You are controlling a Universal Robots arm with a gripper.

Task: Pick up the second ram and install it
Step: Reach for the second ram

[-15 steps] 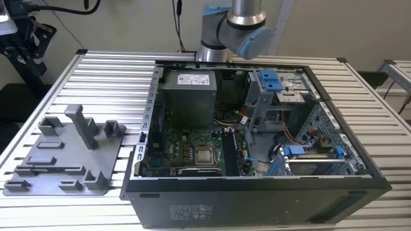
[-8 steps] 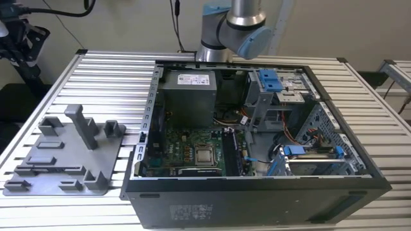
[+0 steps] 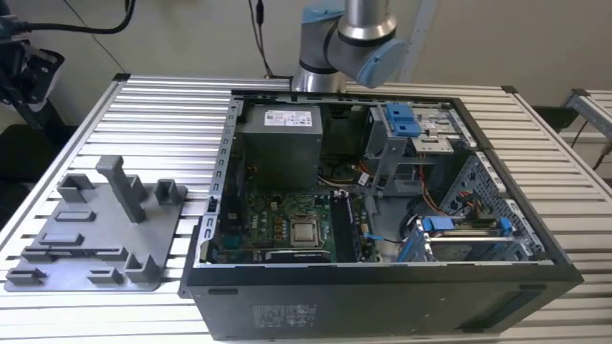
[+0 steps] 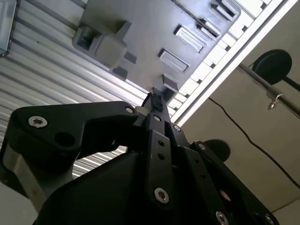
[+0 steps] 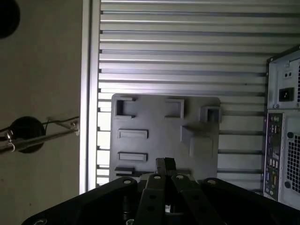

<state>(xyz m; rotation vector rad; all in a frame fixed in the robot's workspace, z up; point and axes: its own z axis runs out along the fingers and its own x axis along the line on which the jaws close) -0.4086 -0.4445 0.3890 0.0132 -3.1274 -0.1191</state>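
Looks down, in both wrist views, past the black gripper (image 5: 165,163) (image 4: 154,101) onto a grey tray (image 5: 154,122) (image 4: 140,28). Hangs high over that tray, well apart from it, touching nothing. Pinches narrow at the tips, with no gap to see. Grips nothing that can be made out there.

As for the tray: lies flat on a silver table (image 3: 163,115) made of long slats, at the exterior view's left. Carries little blocks and upright posts (image 3: 125,186) on top. Sits just beside a big computer box (image 3: 383,301) with its side off. In the first wrist view, sees the back of that box, with its plugs, near the tray.

Inside the box, in the exterior view: finds a green board (image 3: 272,215), a square silver chip (image 3: 306,231) on it, and a grey metal block (image 3: 279,147) farther back. Finds blue clips (image 3: 403,118) toward the exterior view's right. Just beside the silver chip, on the exterior view's right of it, finds thin dark strips (image 3: 340,226) standing on edge in long slots. Too small to tell if one of them is the second ram. Cannot tell for sure where the second ram is.

Behind the box, rises out of the top of the exterior view as a thick silver and grey arm (image 3: 346,36).
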